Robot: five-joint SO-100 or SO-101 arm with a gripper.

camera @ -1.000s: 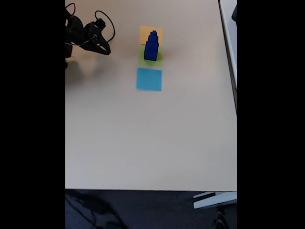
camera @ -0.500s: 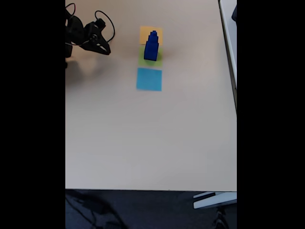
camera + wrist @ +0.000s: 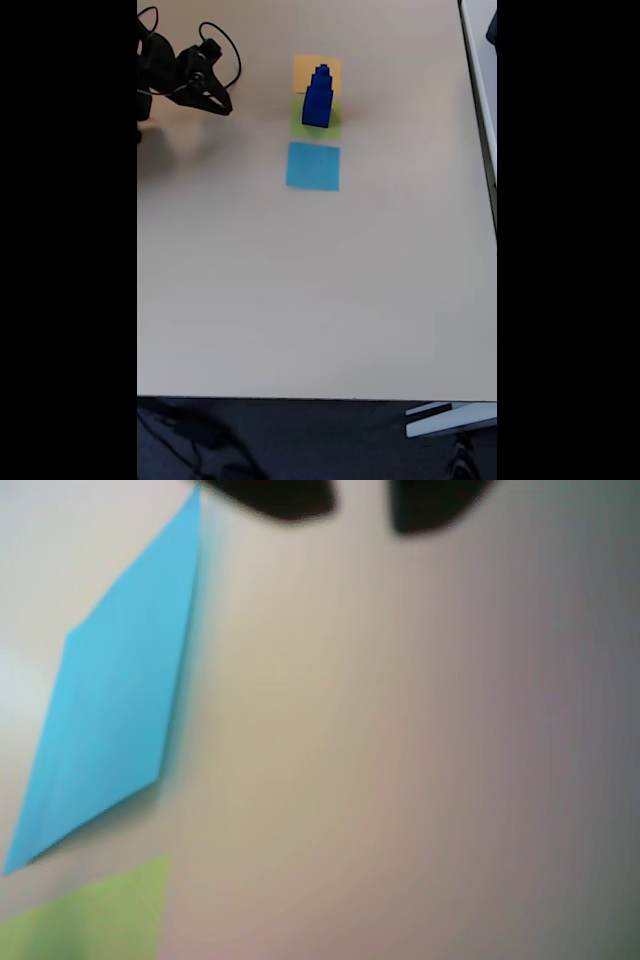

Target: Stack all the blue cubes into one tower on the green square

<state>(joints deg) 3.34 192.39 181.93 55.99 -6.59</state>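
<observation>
Blue cubes [image 3: 318, 97] stand towered on the green square [image 3: 316, 122]; jaws [image 3: 221, 103] at nine o'clock, parted, empty. Task looks complete.

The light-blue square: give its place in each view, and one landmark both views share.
Wrist view: the light-blue square fills the left side, skewed into a diamond, with a corner of the green square below it.
Fixed view: the light-blue square lies upper centre on the table, just below the green square that carries the blue cubes.
Shared landmark: the green square adjoining it.
</observation>
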